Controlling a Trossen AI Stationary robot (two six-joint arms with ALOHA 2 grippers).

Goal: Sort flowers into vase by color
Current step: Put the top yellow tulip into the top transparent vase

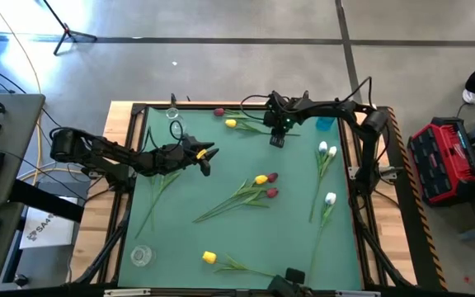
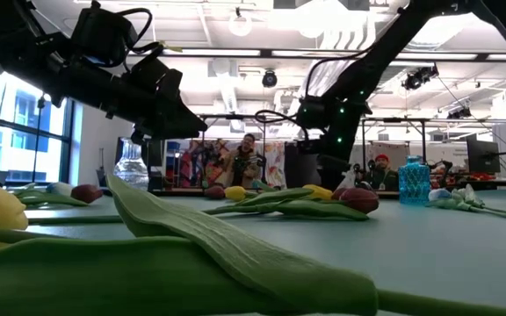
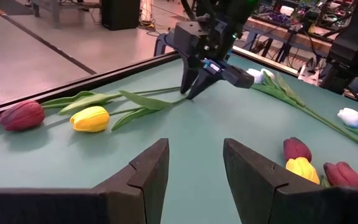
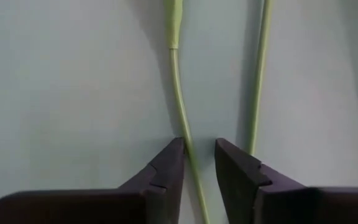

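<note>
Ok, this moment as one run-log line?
right gripper: down at mat, jaws astride green stem | left gripper: open, empty, hovering | vases: no flowers

Right claw (image 4: 197, 162) points down at the pale green surface (image 4: 73, 93), tips at or just above it. Two dark fingers (image 4: 163, 171) stand with a narrow gap between them. One thin green stem (image 4: 180, 106) runs through that gap, lying nearer the finger at 295,275 than the other; contact with either finger cannot be told. The stem bends slightly along its run and thickens into a paler sleeve near the frame edge. A second stem (image 4: 258, 74), straighter, lies just beside the first, outside the gap, passing behind the other finger's tip. No flower heads in frame.
</note>
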